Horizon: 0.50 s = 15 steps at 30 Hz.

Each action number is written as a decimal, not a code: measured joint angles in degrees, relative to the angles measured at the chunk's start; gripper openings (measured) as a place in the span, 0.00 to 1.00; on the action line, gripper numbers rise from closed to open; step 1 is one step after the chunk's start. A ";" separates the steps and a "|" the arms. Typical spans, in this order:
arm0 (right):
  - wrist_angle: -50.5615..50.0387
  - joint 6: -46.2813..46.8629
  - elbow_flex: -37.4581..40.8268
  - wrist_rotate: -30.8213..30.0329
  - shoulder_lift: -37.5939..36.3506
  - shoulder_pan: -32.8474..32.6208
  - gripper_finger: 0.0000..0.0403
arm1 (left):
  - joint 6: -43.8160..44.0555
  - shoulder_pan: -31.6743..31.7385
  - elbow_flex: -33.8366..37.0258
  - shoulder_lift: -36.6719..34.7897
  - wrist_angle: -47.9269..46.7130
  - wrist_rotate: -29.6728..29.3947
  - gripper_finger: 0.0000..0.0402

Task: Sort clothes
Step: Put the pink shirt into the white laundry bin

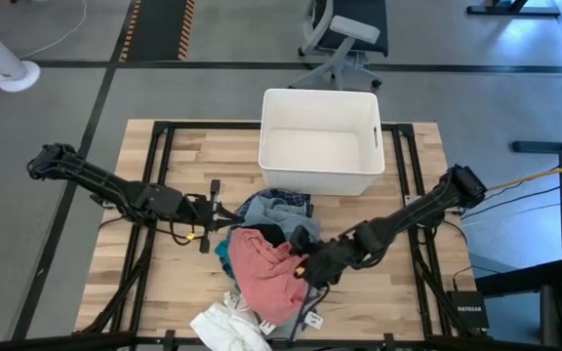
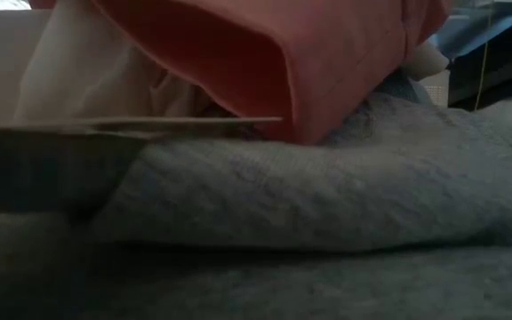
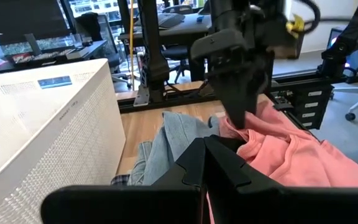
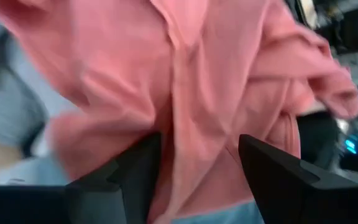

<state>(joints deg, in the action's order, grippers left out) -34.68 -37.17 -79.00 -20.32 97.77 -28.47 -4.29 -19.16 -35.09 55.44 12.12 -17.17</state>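
The clothes lie heaped at the table's near middle. A pink garment is on top, with a white one at the near edge. A light blue-grey one and a black one lie behind, and teal shows at the left. My right gripper slants down from the right onto the pink garment. It is open, its fingers on either side of a pink ridge. My left gripper is shut and hovers at the pile's left side, holding nothing. My right gripper stands open astride a raised fold of the pink garment, slanting down from the table's right. I cannot tell whether its fingers touch the cloth. The garment lies on the pile.
A white plastic bin stands just behind the pile at the table's far middle. Bare wood shows to the left and right of the heap. Grey fabric fills the low view close to the camera.
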 joint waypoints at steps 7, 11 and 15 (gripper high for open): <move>1.49 -2.35 0.00 -7.07 0.61 -0.02 0.52 | -0.20 0.00 0.00 0.00 0.04 0.00 0.00; 2.03 -3.97 0.00 -10.46 0.61 -0.08 0.40 | -0.20 0.00 0.00 0.00 0.04 0.00 0.00; 1.61 -4.38 0.00 -13.32 0.61 -0.05 0.18 | -0.18 0.00 0.00 0.00 0.06 0.00 0.00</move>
<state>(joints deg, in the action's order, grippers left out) -33.07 -41.55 -79.00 -33.64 98.39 -28.52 -4.48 -19.16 -35.09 55.44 12.18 -17.17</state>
